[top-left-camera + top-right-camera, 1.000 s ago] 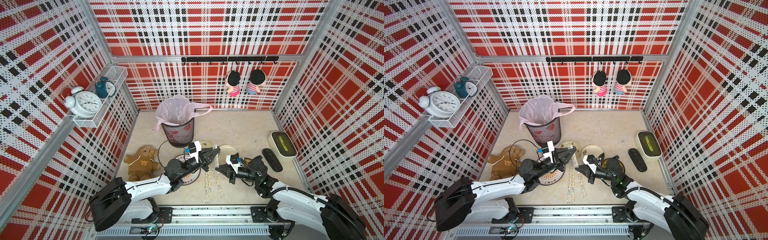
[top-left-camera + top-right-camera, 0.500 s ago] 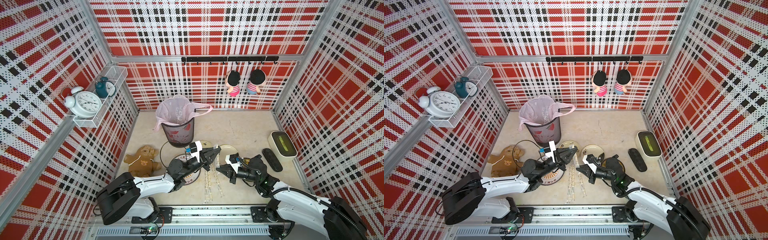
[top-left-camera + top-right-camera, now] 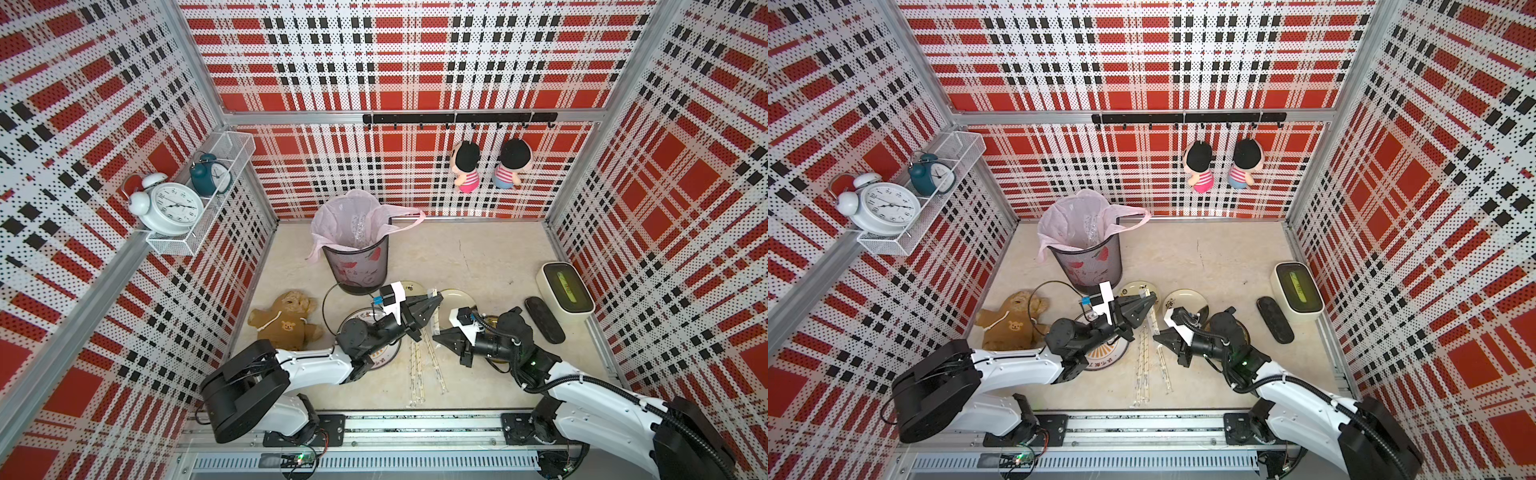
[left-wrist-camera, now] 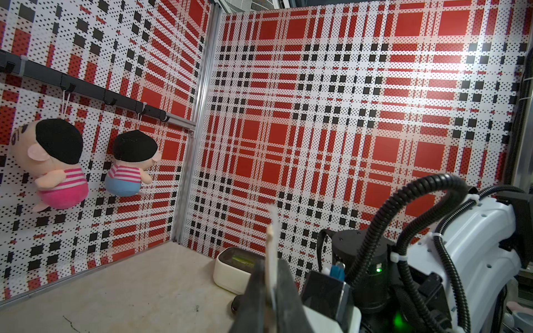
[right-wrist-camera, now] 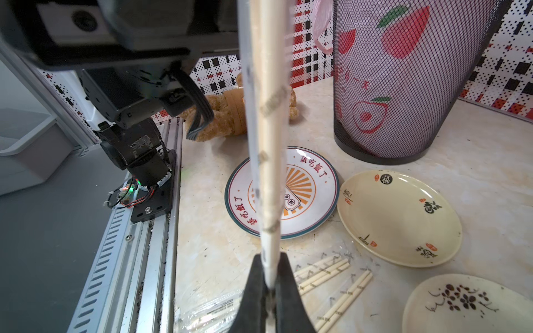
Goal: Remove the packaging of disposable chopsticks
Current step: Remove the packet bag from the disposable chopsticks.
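Observation:
One pair of disposable chopsticks, pale wood, is stretched in the air between my two grippers, still inside its clear packaging. In both top views my left gripper is shut on the far end. My right gripper is shut on the near end. In the left wrist view the left gripper clamps the wrapped pair, and the packaging sticks out past the wood. The right gripper pinches the stick end. More wrapped pairs lie on the table below.
A mesh bin with a pink liner stands behind the grippers. Below them are a printed plate and a cream plate, with a flowered plate beside those. A teddy bear lies left. A white box and a black remote are right.
The left arm's base links have swung a little towards the middle. Both grippers stay shut on the same wrapped pair at nearly the same spot.

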